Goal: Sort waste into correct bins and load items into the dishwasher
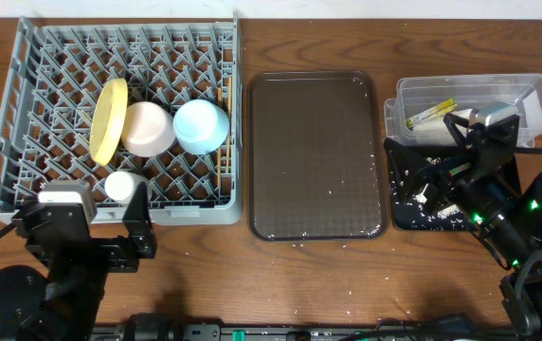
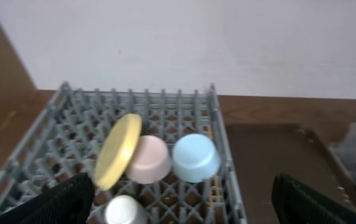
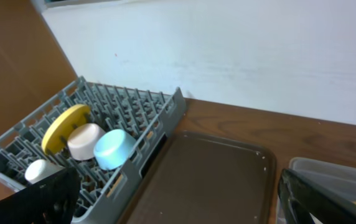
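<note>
Ahead of the left gripper, its fingers spread wide and holding nothing, the grey rack holds the yellow plate on its edge, the cream bowl, the blue bowl and the white cup. Under the right gripper, spread wide too, the black tray seems to sit; the clear tub is beyond.

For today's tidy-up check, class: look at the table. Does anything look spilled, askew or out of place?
Whitish scraps lie scattered on the brown serving tray, with a few on the table along its front edge: spilled waste outside any bin. In the grey rack, the yellow plate leans tilted against the cream bowl.
</note>
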`<state>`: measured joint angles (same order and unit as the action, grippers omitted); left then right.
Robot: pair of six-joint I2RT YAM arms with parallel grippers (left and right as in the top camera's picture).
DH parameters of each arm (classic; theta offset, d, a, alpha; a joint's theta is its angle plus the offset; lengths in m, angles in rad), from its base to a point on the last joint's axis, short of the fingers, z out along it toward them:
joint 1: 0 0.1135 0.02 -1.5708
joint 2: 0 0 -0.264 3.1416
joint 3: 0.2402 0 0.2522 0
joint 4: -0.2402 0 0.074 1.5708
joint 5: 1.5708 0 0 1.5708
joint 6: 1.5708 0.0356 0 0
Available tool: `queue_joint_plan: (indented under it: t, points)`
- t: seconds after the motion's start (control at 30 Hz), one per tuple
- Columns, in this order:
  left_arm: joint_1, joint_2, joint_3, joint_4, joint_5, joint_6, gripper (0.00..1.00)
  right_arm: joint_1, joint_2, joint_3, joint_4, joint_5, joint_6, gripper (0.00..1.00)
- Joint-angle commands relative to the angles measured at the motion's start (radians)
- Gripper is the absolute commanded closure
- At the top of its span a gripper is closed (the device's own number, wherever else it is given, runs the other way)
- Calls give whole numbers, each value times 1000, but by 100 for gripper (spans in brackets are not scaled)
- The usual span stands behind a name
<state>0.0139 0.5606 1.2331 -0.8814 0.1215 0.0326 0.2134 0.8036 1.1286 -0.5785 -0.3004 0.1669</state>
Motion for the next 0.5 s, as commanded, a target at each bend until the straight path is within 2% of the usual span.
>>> queue_joint_plan:
  t: [0.0, 0.2, 0.47]
  points:
    - [0, 10, 0, 7, 153, -8, 8, -3, 2, 3, -9, 3, 5, 1]
    - [0, 11, -1, -13, 158, -8, 8, -3, 3, 3, -96, 5, 4, 1]
    - [0, 11, -1, -40, 158, -8, 8, -3, 3, 3, -339, 5, 4, 1]
